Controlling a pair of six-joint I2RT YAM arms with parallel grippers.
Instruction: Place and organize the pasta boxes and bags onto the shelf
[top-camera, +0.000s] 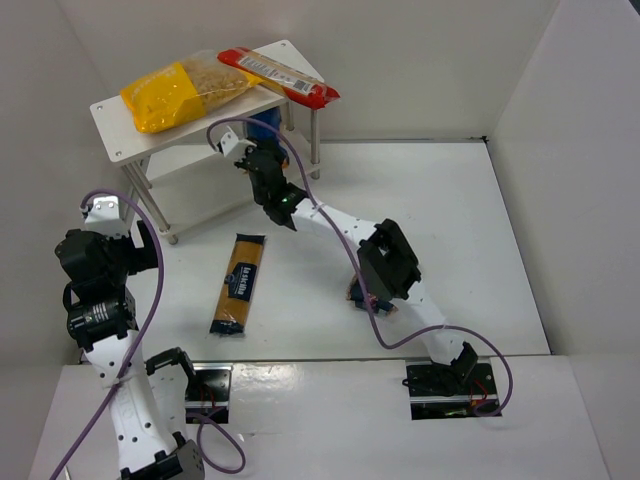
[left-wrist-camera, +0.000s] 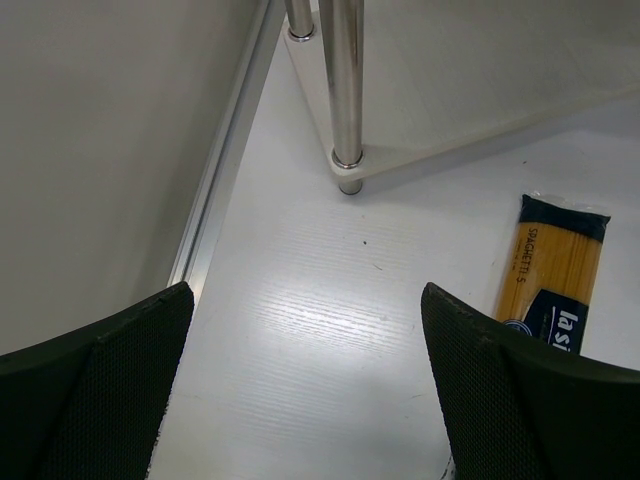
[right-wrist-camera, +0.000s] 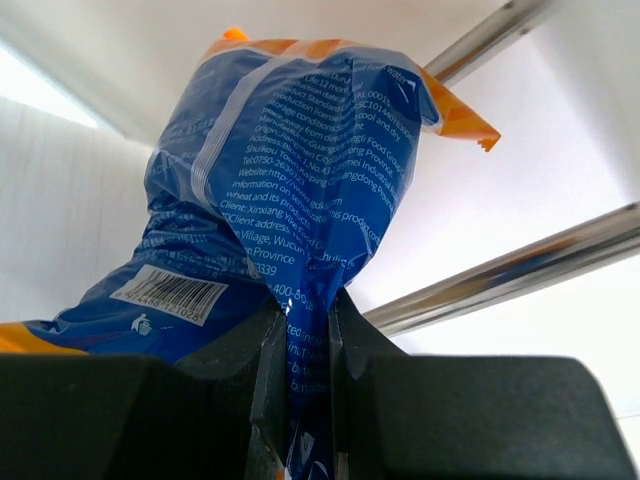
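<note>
Spaghetti pack (left-wrist-camera: 555, 272) partly off-frame

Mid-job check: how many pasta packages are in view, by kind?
Bags: 2 (yellow bag, blue bag)
Long packs: 2 (red pack, spaghetti pack)
Total: 4

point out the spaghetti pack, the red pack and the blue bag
spaghetti pack (top-camera: 238, 283): top view, the middle of its length
red pack (top-camera: 279, 75): top view, the middle, on its pale label
blue bag (right-wrist-camera: 300, 150): right wrist view, the blue face with small print
</note>
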